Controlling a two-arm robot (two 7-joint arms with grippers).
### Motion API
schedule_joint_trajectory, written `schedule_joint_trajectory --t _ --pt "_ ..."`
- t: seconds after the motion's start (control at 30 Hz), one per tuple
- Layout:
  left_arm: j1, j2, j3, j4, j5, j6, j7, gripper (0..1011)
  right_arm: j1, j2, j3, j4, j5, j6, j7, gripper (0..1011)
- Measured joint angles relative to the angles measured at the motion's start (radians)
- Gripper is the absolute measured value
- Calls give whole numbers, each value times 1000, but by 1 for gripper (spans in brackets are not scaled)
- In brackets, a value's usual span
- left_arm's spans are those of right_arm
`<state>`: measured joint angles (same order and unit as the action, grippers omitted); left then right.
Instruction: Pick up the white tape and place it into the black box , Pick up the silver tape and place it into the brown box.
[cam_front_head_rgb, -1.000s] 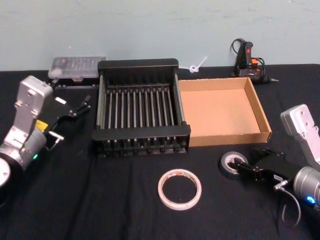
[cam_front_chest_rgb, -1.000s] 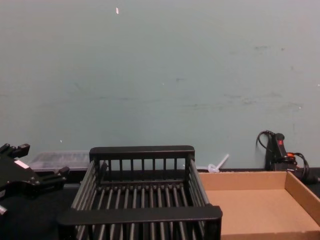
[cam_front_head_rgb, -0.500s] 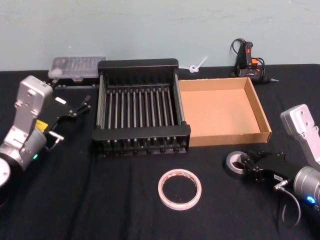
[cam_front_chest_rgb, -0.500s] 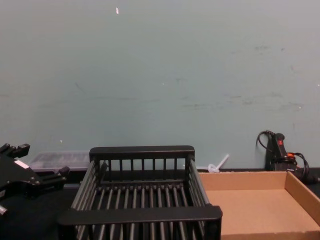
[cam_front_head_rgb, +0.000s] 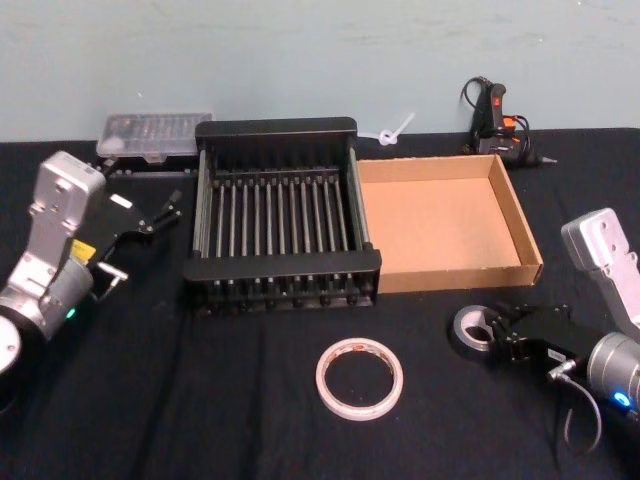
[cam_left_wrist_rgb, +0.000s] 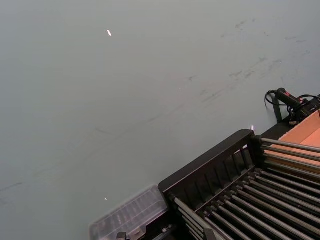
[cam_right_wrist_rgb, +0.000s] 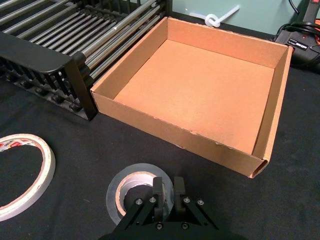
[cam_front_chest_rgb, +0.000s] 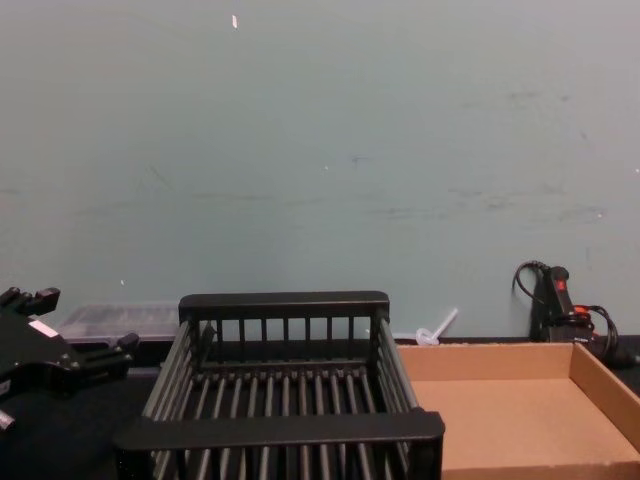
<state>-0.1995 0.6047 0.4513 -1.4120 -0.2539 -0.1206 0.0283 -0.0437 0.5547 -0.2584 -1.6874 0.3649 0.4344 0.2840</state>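
Silver tape (cam_right_wrist_rgb: 134, 192) lies flat on the black cloth, just in front of the brown box (cam_right_wrist_rgb: 272, 132). The right gripper (cam_right_wrist_rgb: 165, 187) pinches the roll's near wall, fingers nearly together. A thin hold could let the roll slip or tip when lifted. The left gripper (cam_front_head_rgb: 150, 215) waits open beside the black box (cam_front_head_rgb: 280, 268).

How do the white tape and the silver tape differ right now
The white tape is a wider, thin-walled ring lying free; the silver tape is smaller, thicker and grey, with the right gripper shut on its wall. Both lie flat on the black table, outside the boxes.
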Motion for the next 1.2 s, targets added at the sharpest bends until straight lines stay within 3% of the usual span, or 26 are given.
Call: schedule_joint_trajectory --t 0.37,0.77,0.97,1.2 --pt "0 0 0 0 0 0 0 1001 -14 6 11 -14 -4 -32 27 136" --pt "0 0 0 0 0 0 0 1001 -23 20 24 -48 39 -80 73 136" --pt "0 0 0 0 0 0 0 1001 9 1 21 -32 40 -99 50 136" --pt "0 0 0 0 0 0 0 1001 76 -37 13 11 3 -115 2 136"
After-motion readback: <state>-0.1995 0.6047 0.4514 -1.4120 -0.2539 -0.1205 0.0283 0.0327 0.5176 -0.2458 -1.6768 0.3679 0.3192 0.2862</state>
